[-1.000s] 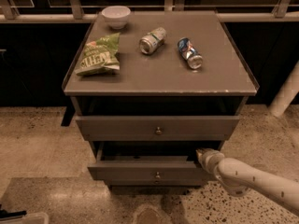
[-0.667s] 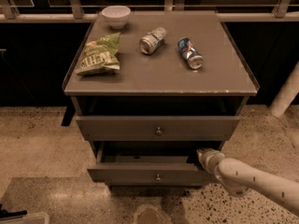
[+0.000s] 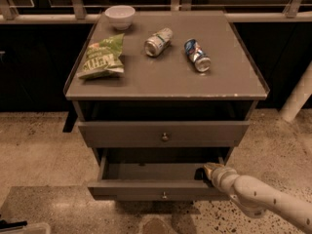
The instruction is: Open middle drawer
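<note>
An office-like space is suggested by terrazzo floor point(image 3: 39, 140), railing point(image 3: 48, 18) and snack-laden cabinet point(image 3: 161, 77); the gripper point(image 3: 210, 172) is seen at the drawer's point(image 3: 146, 189) corner.

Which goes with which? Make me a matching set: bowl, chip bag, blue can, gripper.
1 white bowl; 2 green chip bag; 3 blue can; 4 gripper.
A at the right end of the pulled-out middle drawer; B back left corner of the cabinet top; C lying on its side, right of the silver can; D left side, in front of the bowl.
Pairs: 1-B, 2-D, 3-C, 4-A.
</note>
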